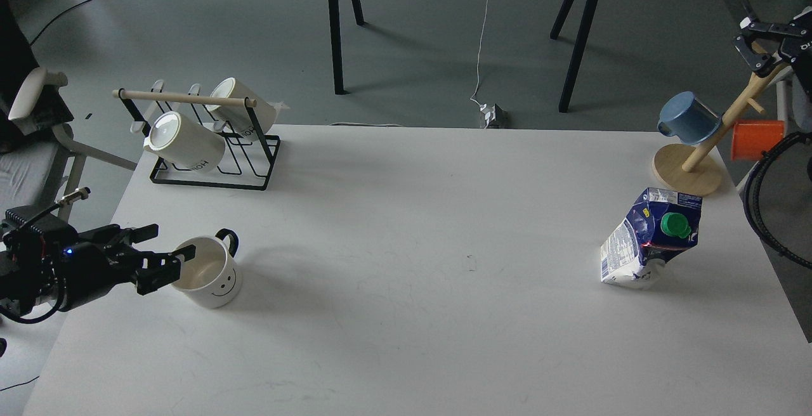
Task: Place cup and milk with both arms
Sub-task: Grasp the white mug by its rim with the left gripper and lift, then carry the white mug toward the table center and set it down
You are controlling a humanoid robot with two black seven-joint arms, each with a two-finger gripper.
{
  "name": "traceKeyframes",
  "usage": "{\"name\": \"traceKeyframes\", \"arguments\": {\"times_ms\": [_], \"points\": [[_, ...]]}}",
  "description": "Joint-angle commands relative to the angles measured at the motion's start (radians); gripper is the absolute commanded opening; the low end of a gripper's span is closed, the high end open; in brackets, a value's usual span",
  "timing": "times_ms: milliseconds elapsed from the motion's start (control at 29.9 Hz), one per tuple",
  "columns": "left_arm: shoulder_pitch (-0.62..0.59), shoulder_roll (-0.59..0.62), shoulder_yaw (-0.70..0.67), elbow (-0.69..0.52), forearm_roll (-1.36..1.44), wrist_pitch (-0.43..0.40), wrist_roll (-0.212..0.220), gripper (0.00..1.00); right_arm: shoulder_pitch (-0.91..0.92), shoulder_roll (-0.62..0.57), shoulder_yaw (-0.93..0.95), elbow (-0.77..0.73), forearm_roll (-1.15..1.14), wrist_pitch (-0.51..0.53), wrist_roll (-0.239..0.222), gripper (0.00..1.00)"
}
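A white cup (209, 276) with a smiley face and a black handle stands upright at the front left of the white table (406, 314). My left gripper (174, 242) is open at the cup's left side, its near finger (166, 265) at the cup's rim. A blue and white milk carton (648, 240) with a green cap stands upright at the right. My right gripper (755, 42) is open, high at the far right by the top of the wooden mug tree (729, 121), well away from the carton.
A black wire rack (216, 162) with two white mugs stands at the back left corner. The mug tree's round base (688, 172) sits at the back right and holds a blue cup (688, 118) and an orange cup (756, 138). Black cables (761, 213) hang off the right edge.
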Motion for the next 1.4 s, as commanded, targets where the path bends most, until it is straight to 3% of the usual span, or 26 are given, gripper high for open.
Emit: {"name": "traceKeyframes", "arguments": {"times_ms": [0,100,501,702,903,1170,1370], "points": [[0.0,-0.024,0.003,0.023,0.002,0.007,0.005,0.79,-0.001,0.001,0.0,0.002,0.0,0.0,0.0,0.99],[0.0,-0.027,0.003,0.035,0.0,0.008,0.003,0.73,-0.001,0.001,0.0,0.002,0.0,0.0,0.0,0.99],[0.002,-0.047,0.052,0.044,0.002,0.015,-0.018,0.32,-0.007,0.0,-0.001,0.015,0.0,0.0,0.0,0.99],[-0.009,-0.046,0.052,0.067,0.0,0.03,-0.017,0.23,-0.015,-0.002,0.0,0.015,0.0,0.0,0.0,0.99],[-0.012,-0.041,0.052,0.058,0.002,0.03,-0.023,0.04,-0.015,-0.002,0.0,0.015,0.0,0.0,0.0,0.99],[-0.121,-0.032,0.052,-0.02,0.002,0.001,-0.036,0.01,-0.035,-0.007,0.003,0.015,0.0,0.0,0.0,0.99],[-0.296,-0.046,0.049,-0.173,0.002,-0.218,-0.021,0.01,-0.056,-0.019,0.039,0.015,0.0,0.0,0.0,0.99]]}}
